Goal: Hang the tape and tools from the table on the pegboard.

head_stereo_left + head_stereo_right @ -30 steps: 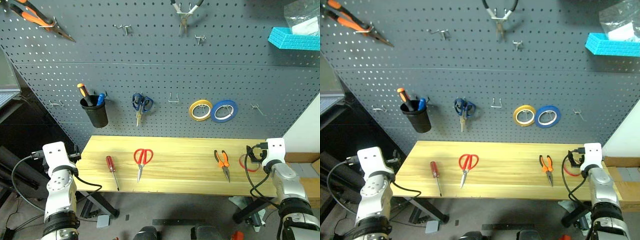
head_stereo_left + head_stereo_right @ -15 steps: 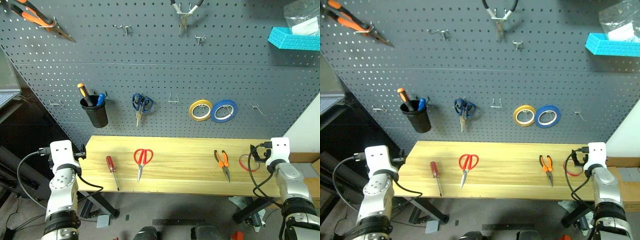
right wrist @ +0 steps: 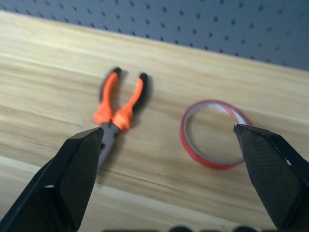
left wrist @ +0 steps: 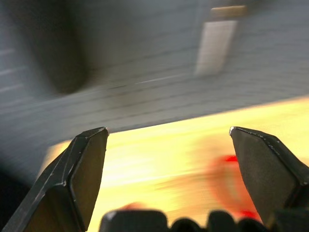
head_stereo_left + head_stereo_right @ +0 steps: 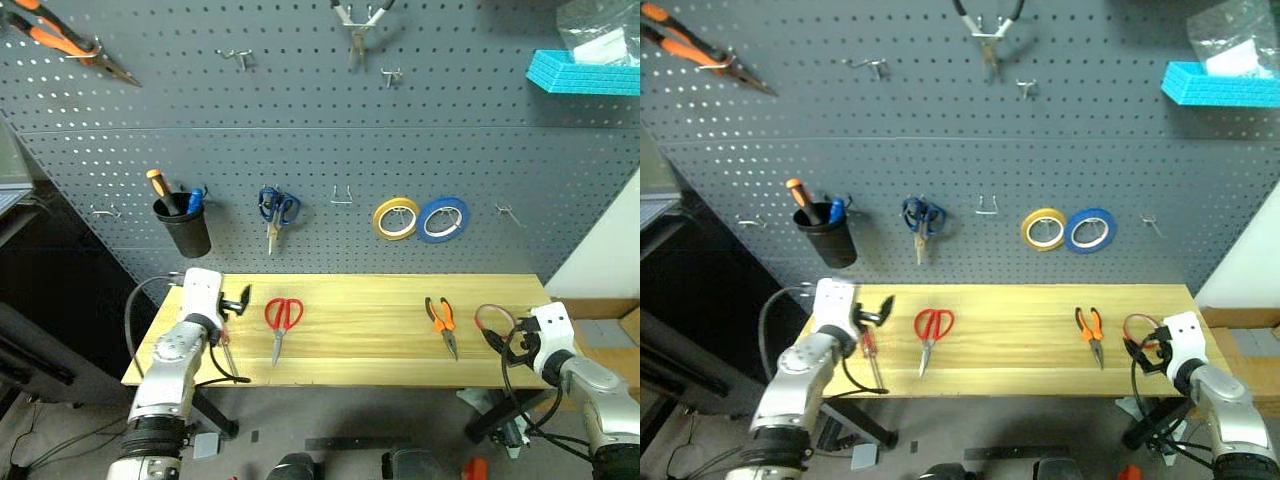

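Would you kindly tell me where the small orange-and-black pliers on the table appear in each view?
Left eye view: pliers on the table's right part.
Right eye view: same spot.
Right wrist view: centre-left.
Left wrist view: too blurred to tell.
Shared landmark: the red tape ring beside them.

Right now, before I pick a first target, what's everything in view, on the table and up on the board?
Light wooden table: one, below the pegboard.
Dark blue-grey pegboard: one, behind.
Red-handled screwdriver: one, table left, by the left fingers.
Red-handled scissors: one, table left of centre.
Orange-and-black pliers: one, table right.
Thin red tape ring: one, table right end.
Blue-handled scissors: one, hung.
Yellow tape roll, blue tape roll: one each, hung side by side.
Black cup: one, hung left, holding tools.
Long orange pliers: one, upper left.
Left gripper: open.
Right gripper: open, near the tape.
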